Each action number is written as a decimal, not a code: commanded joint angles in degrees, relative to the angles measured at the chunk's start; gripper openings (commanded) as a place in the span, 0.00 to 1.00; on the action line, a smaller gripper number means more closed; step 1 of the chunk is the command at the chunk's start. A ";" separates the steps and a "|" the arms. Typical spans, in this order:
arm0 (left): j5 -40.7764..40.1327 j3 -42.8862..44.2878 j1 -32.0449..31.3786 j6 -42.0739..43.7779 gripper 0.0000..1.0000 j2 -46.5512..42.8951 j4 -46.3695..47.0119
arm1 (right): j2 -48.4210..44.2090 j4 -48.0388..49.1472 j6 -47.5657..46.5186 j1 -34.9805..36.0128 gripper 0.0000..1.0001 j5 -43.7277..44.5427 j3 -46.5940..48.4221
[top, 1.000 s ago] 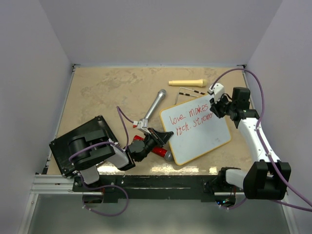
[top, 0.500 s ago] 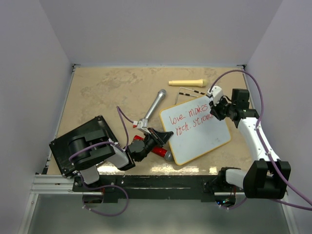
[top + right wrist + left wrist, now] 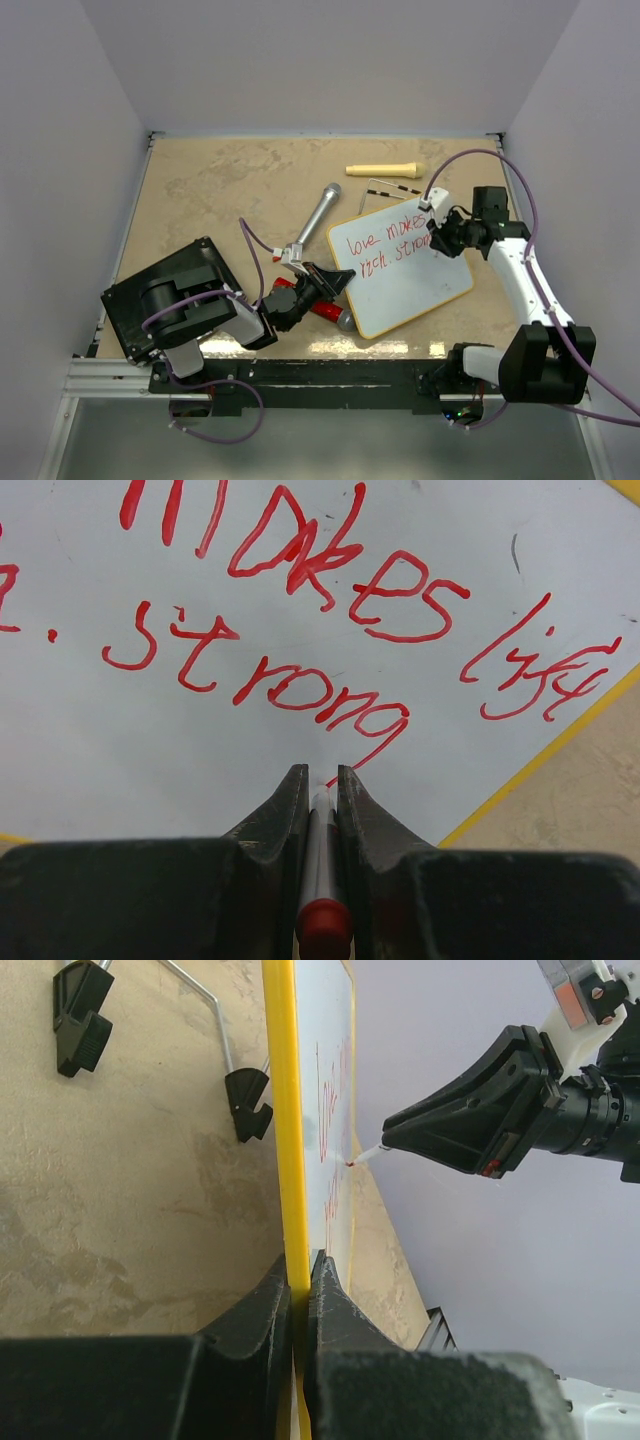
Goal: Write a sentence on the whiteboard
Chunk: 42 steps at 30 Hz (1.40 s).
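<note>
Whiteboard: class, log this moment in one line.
left gripper: shut on whiteboard frame | right gripper: shut on marker, tip at whiteboard | sentence: ends "strong"

The left claw [image 3: 300, 1266] is clamped on the yellow frame of the whiteboard [image 3: 282, 1110], seen edge-on above the desk [image 3: 120, 1210] — black wire feet [image 3: 248, 1103] show to its left. The right claw [image 3: 392, 1140] grips a marker [image 3: 368, 1154], tip against the white face beside the red sentence [image 3: 330, 1130].

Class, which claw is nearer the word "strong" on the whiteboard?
Right. The right claw holds the marker at the word end; the left claw clamps the whiteboard at its opposite edge.
</note>
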 commanded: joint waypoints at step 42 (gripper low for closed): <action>0.68 0.45 0.03 8.61 0.00 -1.13 1.14 | -12.07 -6.93 -3.19 -2.86 0.00 -35.63 3.61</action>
